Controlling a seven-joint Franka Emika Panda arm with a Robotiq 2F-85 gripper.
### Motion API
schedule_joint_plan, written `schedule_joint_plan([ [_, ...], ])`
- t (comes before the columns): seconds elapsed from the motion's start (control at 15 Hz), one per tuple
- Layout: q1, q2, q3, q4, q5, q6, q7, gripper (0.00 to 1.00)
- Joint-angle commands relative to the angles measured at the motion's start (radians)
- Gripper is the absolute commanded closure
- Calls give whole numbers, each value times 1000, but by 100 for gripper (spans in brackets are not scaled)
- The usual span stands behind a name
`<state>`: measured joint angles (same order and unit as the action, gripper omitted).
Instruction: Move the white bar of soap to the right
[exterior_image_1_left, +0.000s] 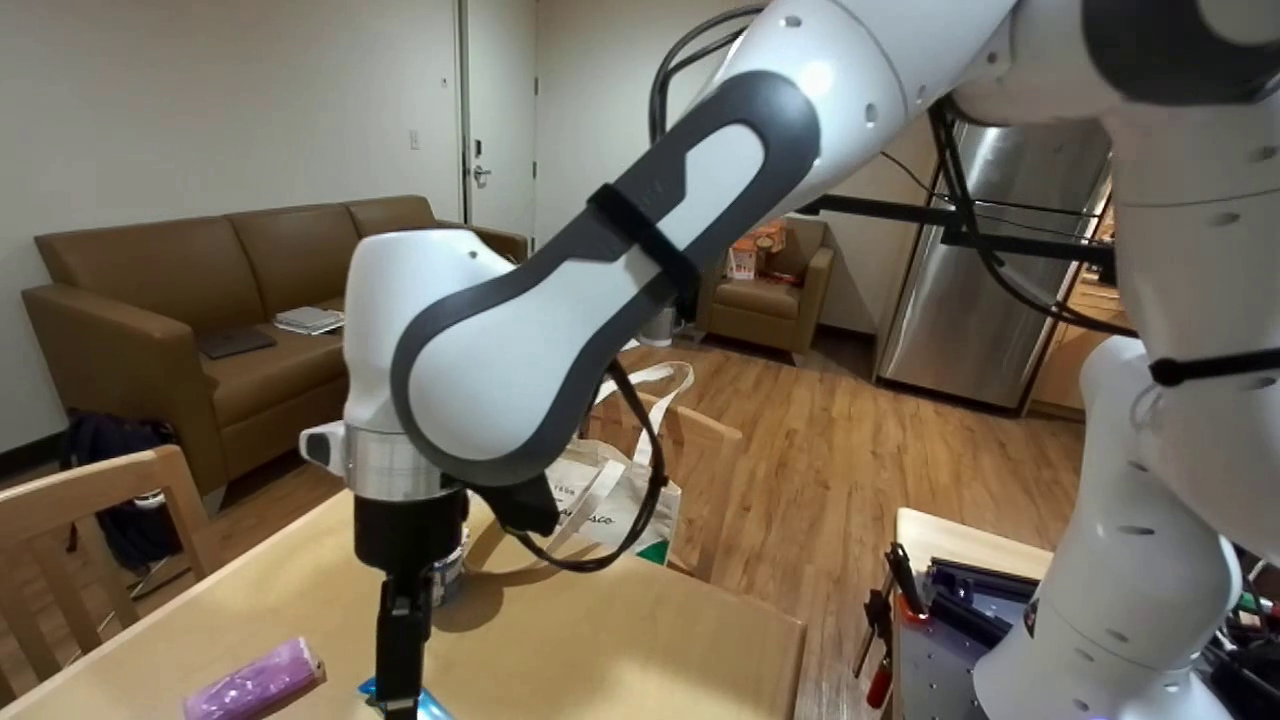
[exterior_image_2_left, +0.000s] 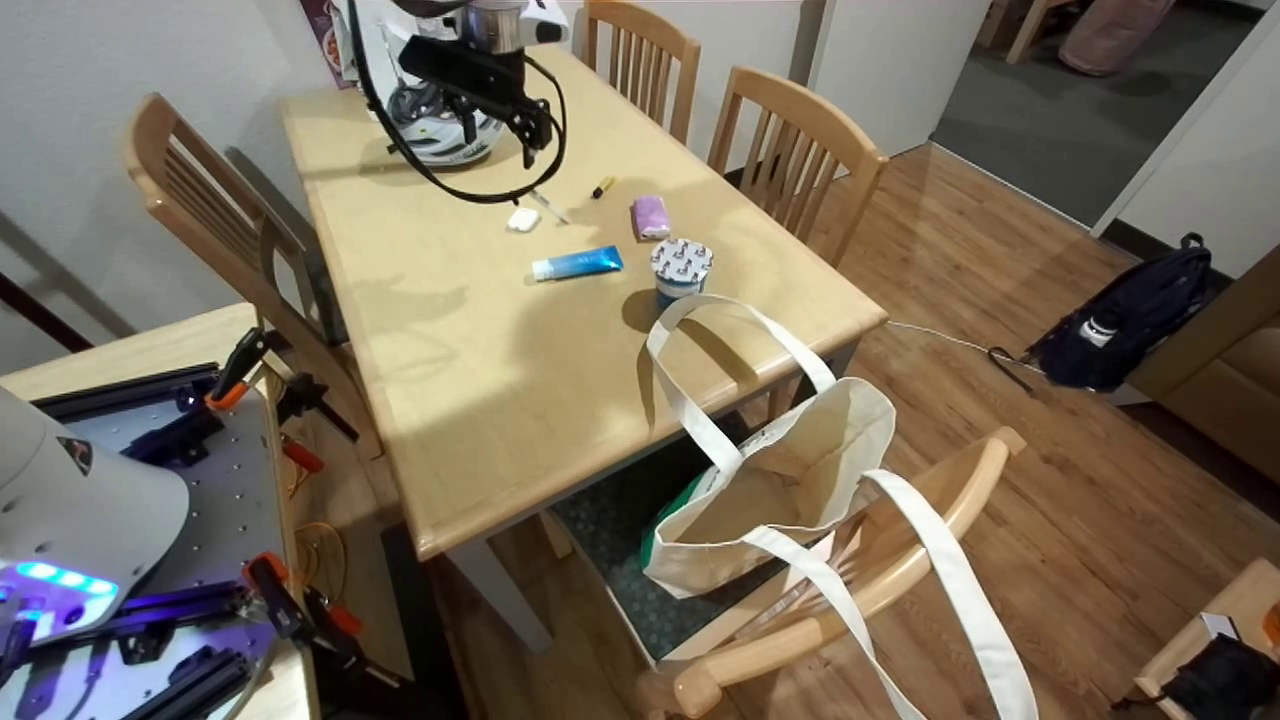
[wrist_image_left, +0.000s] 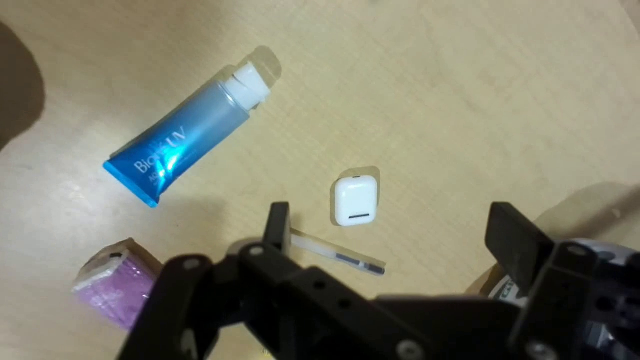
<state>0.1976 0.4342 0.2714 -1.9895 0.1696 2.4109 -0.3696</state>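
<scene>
The white bar of soap (wrist_image_left: 356, 200) is a small, flat white block with rounded corners and a short dark line near one end. It lies flat on the table, and it also shows in an exterior view (exterior_image_2_left: 522, 220). It does not show in the exterior view where the gripper (exterior_image_1_left: 400, 690) hangs at the lower edge. In the wrist view my gripper (wrist_image_left: 392, 220) is open and empty, with its fingers wide apart. The soap appears just ahead of the fingertips, nearer the left finger. In an exterior view the gripper (exterior_image_2_left: 498, 145) is above the table, apart from the soap.
A white pen (wrist_image_left: 340, 252) lies close to the soap. A blue tube (exterior_image_2_left: 580, 263), a purple pack (exterior_image_2_left: 650, 217), a patterned-lid cup (exterior_image_2_left: 682, 268) and a small yellow-black item (exterior_image_2_left: 602, 187) are on the table (exterior_image_2_left: 450, 440). A helmet (exterior_image_2_left: 450, 145) stands behind the gripper.
</scene>
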Motion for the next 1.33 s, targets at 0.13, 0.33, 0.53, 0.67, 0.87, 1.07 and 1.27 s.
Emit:
schedule_joint_plan([
  [0.13,47,288,12,341,-144,-278,-69,0],
  [0.33,51,367,40,442,-147,-341,-110,0],
  [0.53,65,344,27,384,-154,-297,-60,0],
  [0.67,62,342,27,383,-154,-297,-61,0],
  [0.87,132,420,-6,489,-224,-390,-16,0],
  [1.07,217,522,-24,627,-304,-483,11,0],
  [1.27,311,613,-63,765,-388,-554,71,0],
])
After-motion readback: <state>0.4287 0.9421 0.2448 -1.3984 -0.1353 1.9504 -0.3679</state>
